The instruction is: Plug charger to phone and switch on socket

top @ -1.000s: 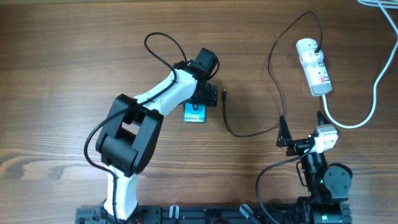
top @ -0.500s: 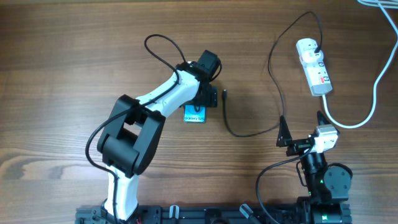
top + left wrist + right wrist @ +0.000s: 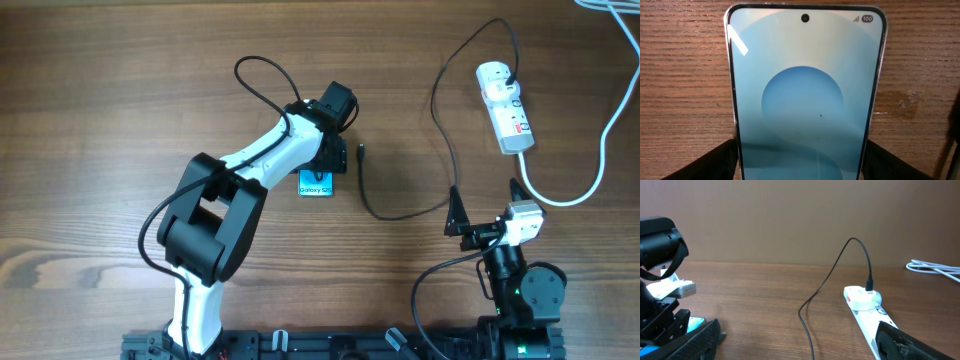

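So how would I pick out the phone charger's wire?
Find the white elongated power strip at the wooden table's right side. The charger is the thin black cable plugged into its far end, looping left to a small black tip beside the small turquoise-screened phone. The strip's other wire is a thick white lead.

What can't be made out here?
- Charging port of the phone: cut off by left wrist view's bottom edge; too small overhead.
- Switch state on the socket: too small overhead; right wrist view, partly behind the right gripper.
- Connector type of the charger: too small overhead.
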